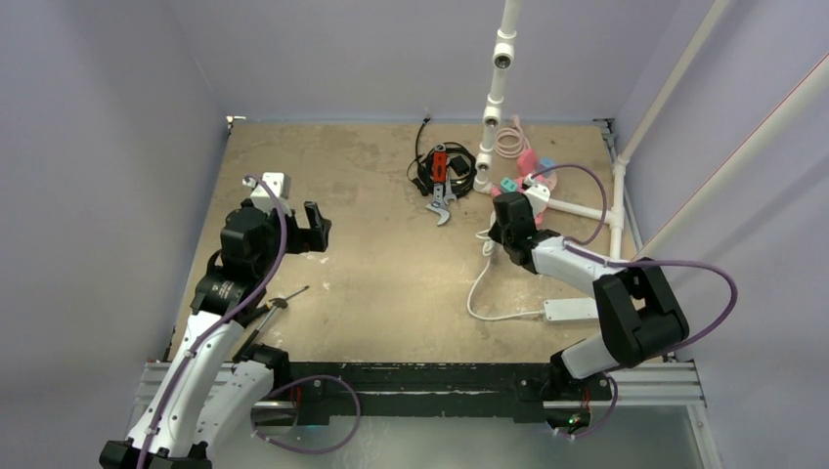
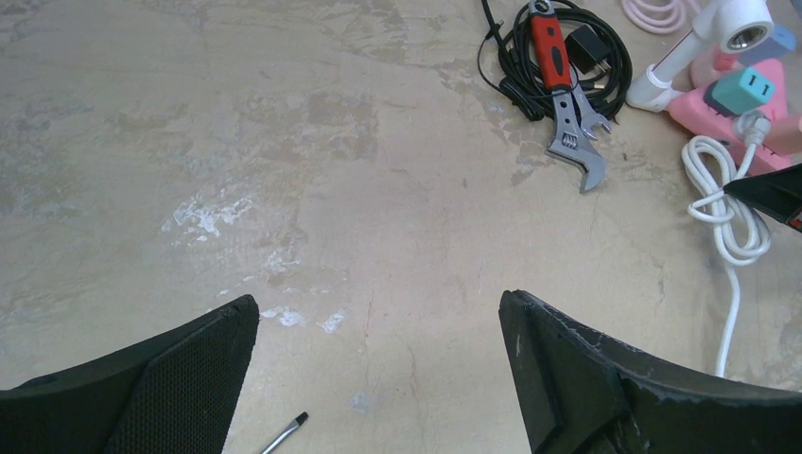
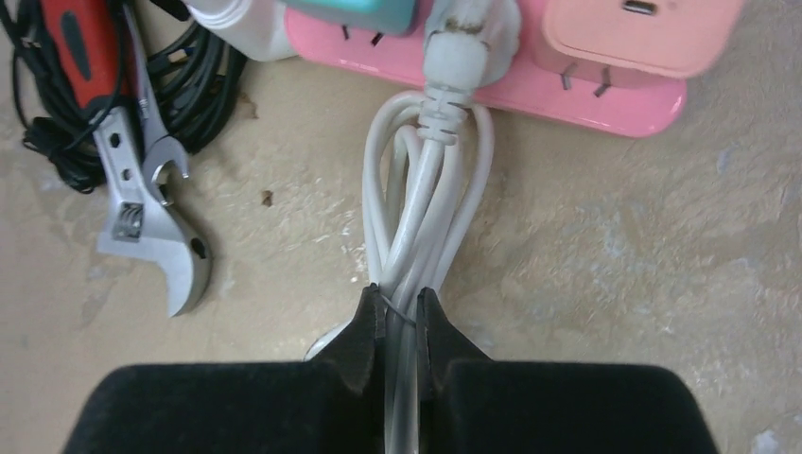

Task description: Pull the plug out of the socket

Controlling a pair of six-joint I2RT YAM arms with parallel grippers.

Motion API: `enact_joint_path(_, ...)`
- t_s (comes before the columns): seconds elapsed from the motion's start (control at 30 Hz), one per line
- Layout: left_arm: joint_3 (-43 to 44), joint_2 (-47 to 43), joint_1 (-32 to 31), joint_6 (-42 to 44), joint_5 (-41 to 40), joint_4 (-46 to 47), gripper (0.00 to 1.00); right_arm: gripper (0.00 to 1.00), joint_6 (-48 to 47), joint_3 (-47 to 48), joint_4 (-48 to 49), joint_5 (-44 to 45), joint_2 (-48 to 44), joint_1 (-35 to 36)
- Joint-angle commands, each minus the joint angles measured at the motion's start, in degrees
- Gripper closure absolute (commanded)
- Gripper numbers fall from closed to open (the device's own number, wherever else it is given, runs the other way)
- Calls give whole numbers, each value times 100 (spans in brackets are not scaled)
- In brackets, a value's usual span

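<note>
On white cord (image 3: 416,213): right hand (image 3: 399,301), tight.

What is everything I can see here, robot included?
table: one, tan, under everything
socket: one, pink, far right
plug: one, teal, on the socket
adapter: one, pink, on the socket
white cable: one, white, looped, in the socket
box: one, white, cable's near end
wrench: one, red and silver, far centre
black bundle: one, black, under the wrench
coiled cord: one, pink, behind the socket
pipes: several, white, far right
screwdriver: one, black, near left
left hand: one, black, open over bare table
right hand: one, black, shut on the white cable
</note>
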Motion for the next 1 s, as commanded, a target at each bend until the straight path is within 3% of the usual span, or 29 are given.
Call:
enact_joint_path(0.0,-19,16,-65,18,38,198,2,100,489,128,-409,49,-591,258)
enact_joint_path(0.47,-19,-1,-92,26,38,198,2,100,709,598,-1282,436,-1620,257)
enact_joint_path(0.83,-28,-28,-144,25,21,189,2,100,473,1330,-1108,1045,-843,-169)
enact_joint_path(0.97,-28,-11,-171,26,21,189,2,100,212,1580,-1060,873,-723,-298)
